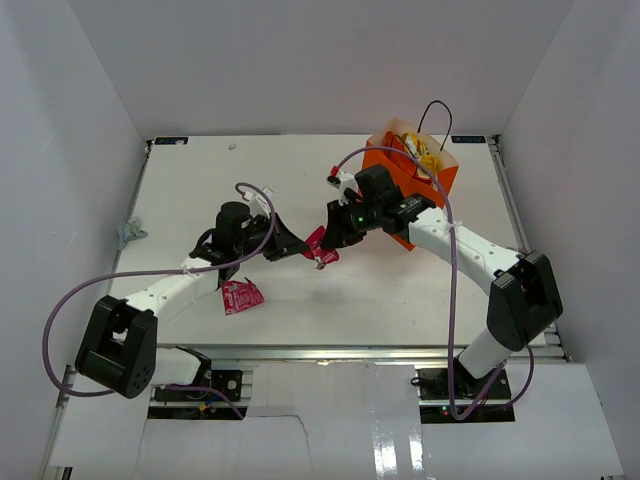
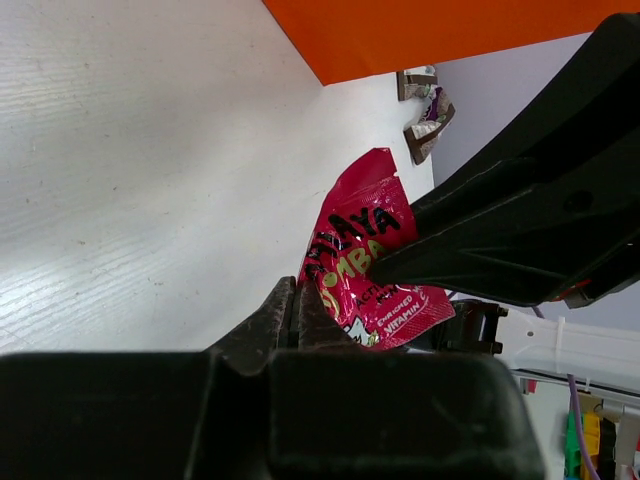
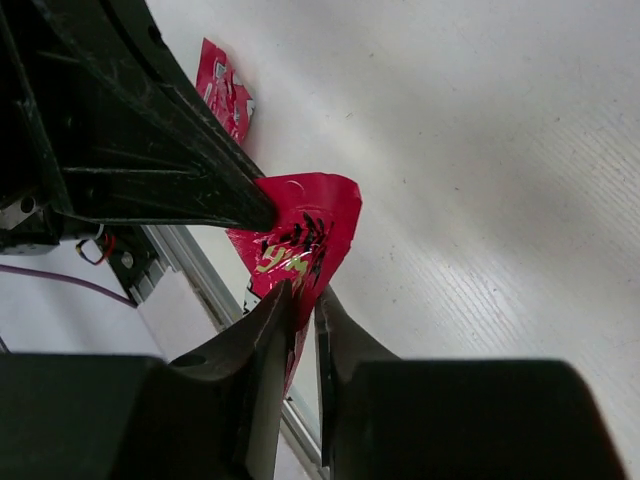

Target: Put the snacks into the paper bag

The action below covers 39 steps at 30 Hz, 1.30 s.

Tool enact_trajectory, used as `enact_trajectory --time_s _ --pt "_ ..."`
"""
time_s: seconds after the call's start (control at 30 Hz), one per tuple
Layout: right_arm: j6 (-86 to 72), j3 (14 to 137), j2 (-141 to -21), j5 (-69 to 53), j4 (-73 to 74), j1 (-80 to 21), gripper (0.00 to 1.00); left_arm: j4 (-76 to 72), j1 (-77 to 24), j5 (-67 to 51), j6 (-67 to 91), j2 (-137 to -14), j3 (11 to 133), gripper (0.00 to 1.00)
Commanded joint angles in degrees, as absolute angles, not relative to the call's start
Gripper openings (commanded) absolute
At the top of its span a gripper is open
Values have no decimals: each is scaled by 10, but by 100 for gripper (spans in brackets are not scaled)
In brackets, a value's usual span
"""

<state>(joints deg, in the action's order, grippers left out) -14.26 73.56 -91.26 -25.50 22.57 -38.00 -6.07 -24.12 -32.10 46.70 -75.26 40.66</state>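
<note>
Looks like a handover above mid-desk: pinching one packet between left claw and right claw, tip to tip. From the left wrist, narrowed to a slit on the packet's lower edge, with the opposite black finger pressing on the printed face. From the right wrist, closed much the same, with foil caught between the fingers and the other claw's tip touching the upper corner. Gripped from both sides, then, as far as can be judged; lifted clear of the desk.

Elsewhere: lying flat beside the left arm, well apart from both claws, a second packet. Standing upright at the far right, behind the right arm, the bag, with a yellow wrapper showing in its mouth.

Next calls for loosening the left claw first while keeping the right clamped, then backing the left away without tugging the foil. After that, swinging the right back over the bag's mouth, clearing the handle, and letting go only once above the opening. Worth minding: thin foil held by a corner, likely to slip or twist on the way. Then back for the second packet
</note>
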Motion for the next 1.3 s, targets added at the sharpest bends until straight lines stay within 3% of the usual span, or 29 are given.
enact_trajectory --time_s 0.0,0.1,0.13,0.23,0.27,0.5,0.7,0.87,1.03,1.27 --pt "-153 730 -910 -277 196 -381 18 -76 -243 -323 473 -720 403 0" --pt "-135 729 -906 -288 199 -381 8 -76 -243 -316 478 -709 405 1" --pt "-128 728 -904 -289 202 -381 8 -76 -243 -314 480 -701 409 7" --pt "-82 735 -894 -293 213 -376 8 -68 -243 -291 482 -679 413 35" --pt "-59 741 -888 -301 221 -374 8 -65 -243 -283 481 -661 414 57" --pt "234 833 -820 -366 272 -309 8 -12 -243 -189 431 -541 414 98" --pt "287 989 -788 -375 270 -214 8 84 -242 -90 414 -471 391 98" --pt "190 1066 -798 -304 224 -93 8 134 -242 -37 466 -439 373 98" --pt "150 1037 -816 -240 210 -34 8 193 -242 52 514 -413 371 98" --pt "156 937 -826 -215 206 -34 8 263 -242 88 533 -444 395 98"
